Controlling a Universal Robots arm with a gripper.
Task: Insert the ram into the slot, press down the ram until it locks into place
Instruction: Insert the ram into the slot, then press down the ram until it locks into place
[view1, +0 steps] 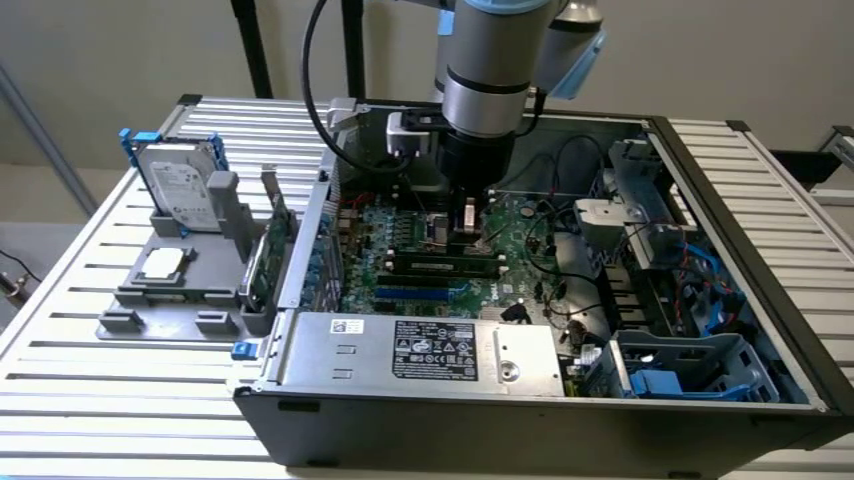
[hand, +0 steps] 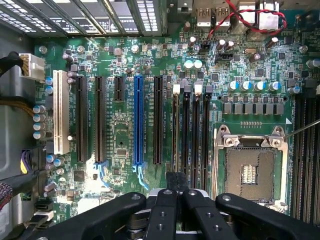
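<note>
The ram (view1: 447, 266) appears seated in the slot (hand: 175, 131); the gripper (hand: 176, 184), fingers drawn together, hovers above it. This is likely the press-down stage, needing straight, even force.

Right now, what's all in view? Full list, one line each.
case: 1, black, open, on slatted table
motherboard: 1, green, inside case
ram: 1, green with black chips, at the black slots under the arm; seated or not, can't tell
slots: 4, black, parallel, between blue slot and CPU socket
blue slot: 1, blue, mid-board
white slot: 1, white, towards board edge
CPU socket: 1, silver, beside the black slots
power supply: 1, silver, at case's near edge
hard drive: 1, silver, standing on grey fixture, exterior view's left
arm: 1, silver, above board
fingers: black, shut, over the slots' end
</note>
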